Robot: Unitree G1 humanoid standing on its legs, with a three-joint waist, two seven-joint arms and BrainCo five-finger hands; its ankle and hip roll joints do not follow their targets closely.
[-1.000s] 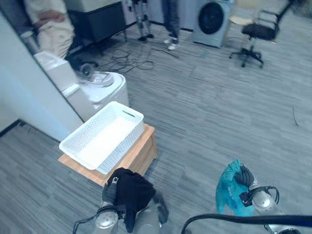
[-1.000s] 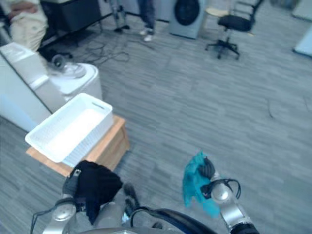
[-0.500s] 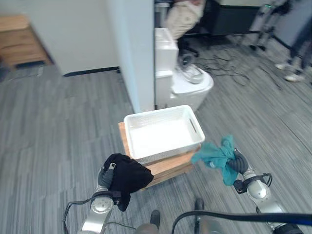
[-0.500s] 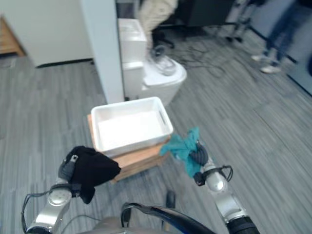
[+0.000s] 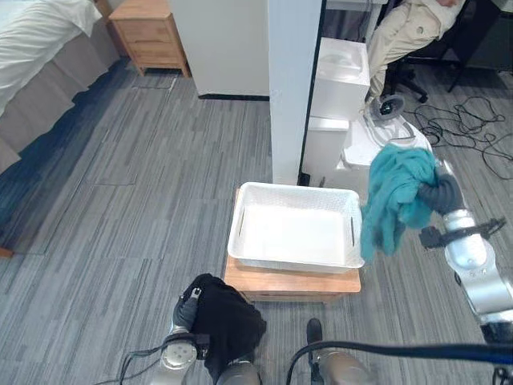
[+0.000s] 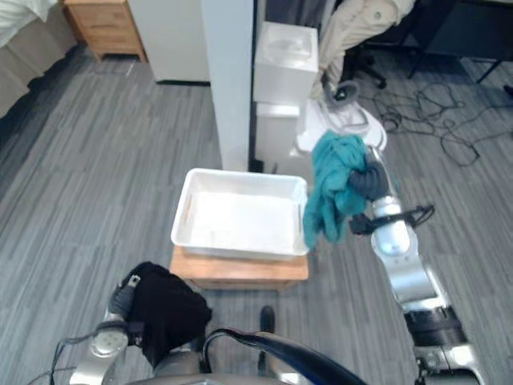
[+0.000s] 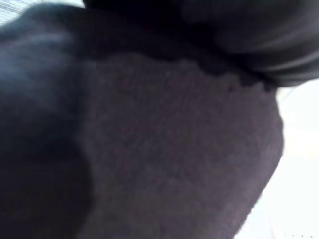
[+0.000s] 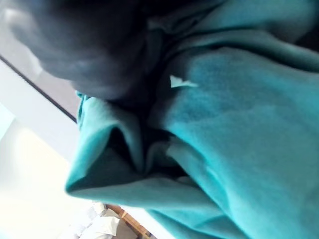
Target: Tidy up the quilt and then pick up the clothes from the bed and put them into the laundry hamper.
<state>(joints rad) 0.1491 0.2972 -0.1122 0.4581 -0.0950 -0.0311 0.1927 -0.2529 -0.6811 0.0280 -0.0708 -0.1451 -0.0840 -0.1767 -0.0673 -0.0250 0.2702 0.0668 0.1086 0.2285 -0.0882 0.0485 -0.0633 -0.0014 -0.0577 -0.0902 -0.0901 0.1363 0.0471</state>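
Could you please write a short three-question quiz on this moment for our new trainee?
1. True or false: the white hamper already holds clothes.
2. Which hand holds the teal garment? A) left hand B) right hand
3. Fill in: the hamper stands on a low wooden ____.

Key: 1. False, it is empty. 2. B, the right hand; the left hand holds the black garment. 3. Stand.
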